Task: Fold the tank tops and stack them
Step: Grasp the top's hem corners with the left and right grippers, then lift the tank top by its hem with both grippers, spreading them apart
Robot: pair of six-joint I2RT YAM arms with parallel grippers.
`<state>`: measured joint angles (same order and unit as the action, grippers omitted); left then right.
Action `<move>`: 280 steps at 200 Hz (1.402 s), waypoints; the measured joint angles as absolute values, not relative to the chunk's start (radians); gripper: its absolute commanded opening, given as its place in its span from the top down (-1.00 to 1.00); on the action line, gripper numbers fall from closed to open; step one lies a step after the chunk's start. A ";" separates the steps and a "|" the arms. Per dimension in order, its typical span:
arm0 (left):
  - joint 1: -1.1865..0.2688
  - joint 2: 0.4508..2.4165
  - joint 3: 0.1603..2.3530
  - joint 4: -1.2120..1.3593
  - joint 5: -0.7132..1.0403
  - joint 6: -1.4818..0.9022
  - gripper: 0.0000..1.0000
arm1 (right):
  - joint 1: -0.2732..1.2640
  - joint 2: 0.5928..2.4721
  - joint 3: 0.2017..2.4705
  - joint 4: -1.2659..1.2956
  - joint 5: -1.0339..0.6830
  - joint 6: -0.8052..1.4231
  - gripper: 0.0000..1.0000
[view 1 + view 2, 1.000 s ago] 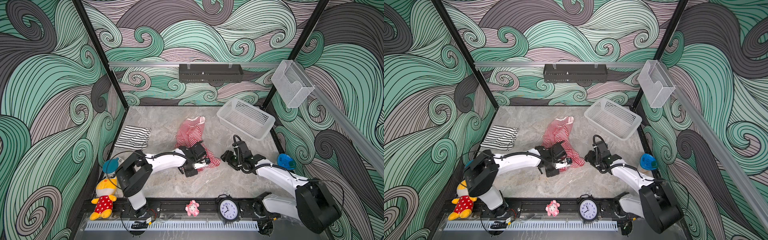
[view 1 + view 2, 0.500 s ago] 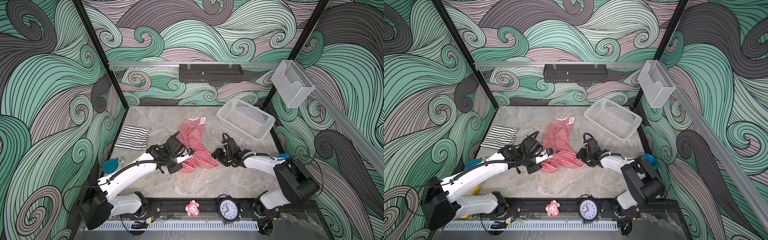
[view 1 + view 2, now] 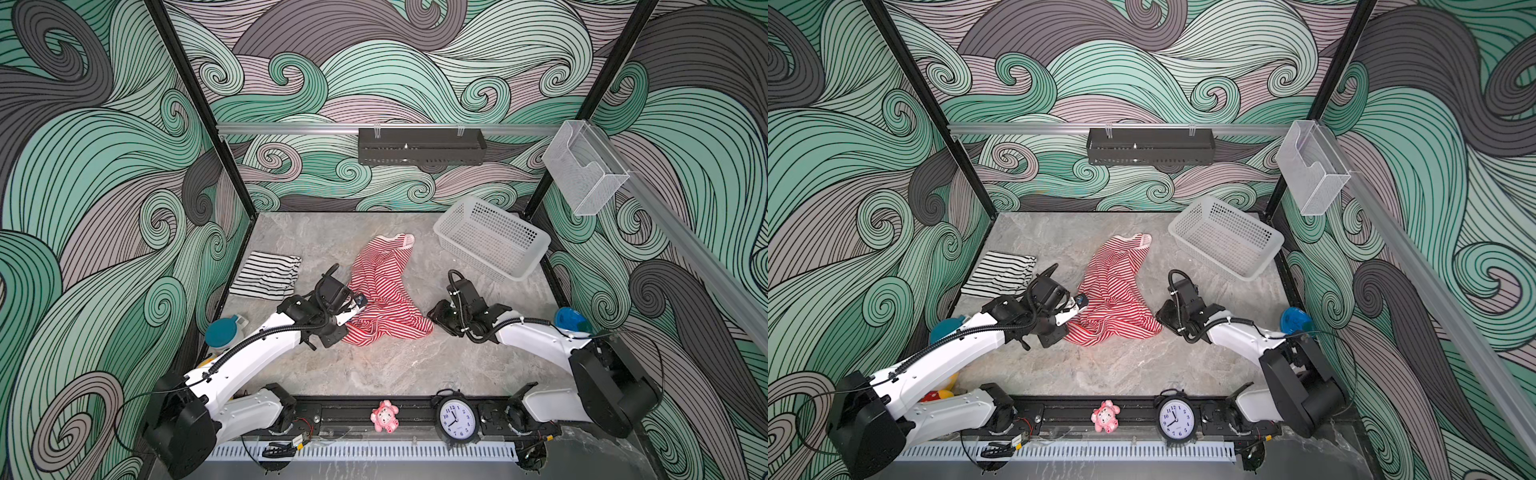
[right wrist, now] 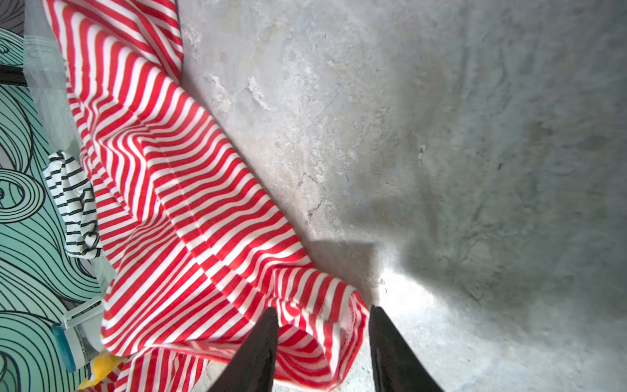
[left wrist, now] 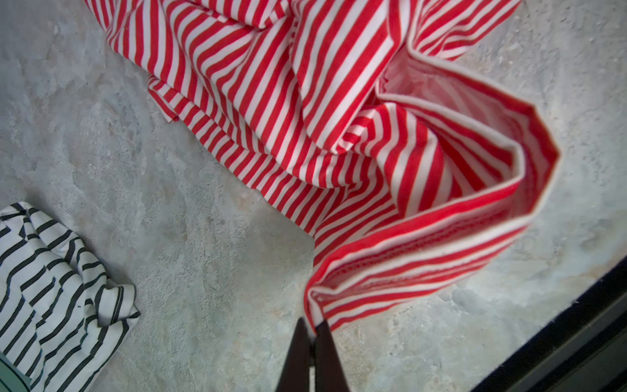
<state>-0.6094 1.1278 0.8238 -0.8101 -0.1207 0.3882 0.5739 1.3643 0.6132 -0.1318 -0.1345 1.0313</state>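
Since a second ago the right gripper (image 3: 434,319) has crossed the bare stone to the right-hand hem corner of the red-and-white tank top (image 3: 384,291), its jaws narrowing on the way. Meanwhile the left gripper (image 3: 360,301) has drawn its pinch of hem out to the left, so the lower edge lies wider than before.

The grey marbled table (image 3: 374,370) carries everything. At its far right corner sits the white mesh basket (image 3: 490,243), set at an angle to the walls. The red-and-white tank top lies about mid-table, rumpled. Its pale-trimmed neckline points toward the back wall, near the basket but not touching it, and its hem lies toward the robot, bunched in folds. The black-and-white tank top (image 3: 268,276) lies folded flat by the left edge, with a strip of bare table between it and the red one.

The left gripper's fingers (image 5: 298,346) are pressed together on a corner of the red hem, which rises taut from them in the left wrist view. The right gripper stands roughly half open, its fingers (image 4: 258,349) straddling the opposite hem corner — cloth lies between them, but they stand apart and do not yet press it.

On the front rail stand a black alarm clock (image 3: 457,419) and, just to its left, a small pink toy (image 3: 385,416).
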 measured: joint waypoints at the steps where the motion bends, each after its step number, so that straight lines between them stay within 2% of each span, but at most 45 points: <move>1: -0.609 1.128 0.824 -0.810 -0.121 0.388 1.00 | 0.574 1.364 0.613 -0.131 -0.134 1.032 0.09; 139: -0.557 1.080 0.795 -0.792 -0.120 0.369 1.00 | 0.580 1.452 0.561 0.002 -0.087 1.106 0.23; 152: -0.551 1.078 0.795 -0.792 -0.120 0.369 1.00 | 0.580 1.457 0.564 0.008 -0.089 1.108 0.34; 175: -0.550 1.075 0.795 -0.792 -0.120 0.369 1.00 | 0.588 1.463 0.564 0.003 -0.093 1.112 0.66; 193: -0.549 1.075 0.795 -0.791 -0.121 0.370 1.00 | 0.597 1.463 0.565 -0.002 -0.099 1.112 0.72; 214: -0.544 1.075 0.795 -0.788 -0.123 0.370 1.00 | 0.605 1.462 0.570 -0.012 -0.105 1.109 1.00; 252: -0.543 1.076 0.796 -0.778 -0.145 0.374 1.00 | 0.609 1.424 0.584 -0.037 -0.109 1.108 1.00; 280: -0.517 1.077 0.820 -0.770 -0.184 0.387 1.00 | 0.609 1.327 0.614 -0.116 -0.096 1.092 1.00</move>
<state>-0.5167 1.0775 0.8204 -0.7704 -0.1841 0.3870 0.6094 1.3266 0.6136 -0.1158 -0.0959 1.0916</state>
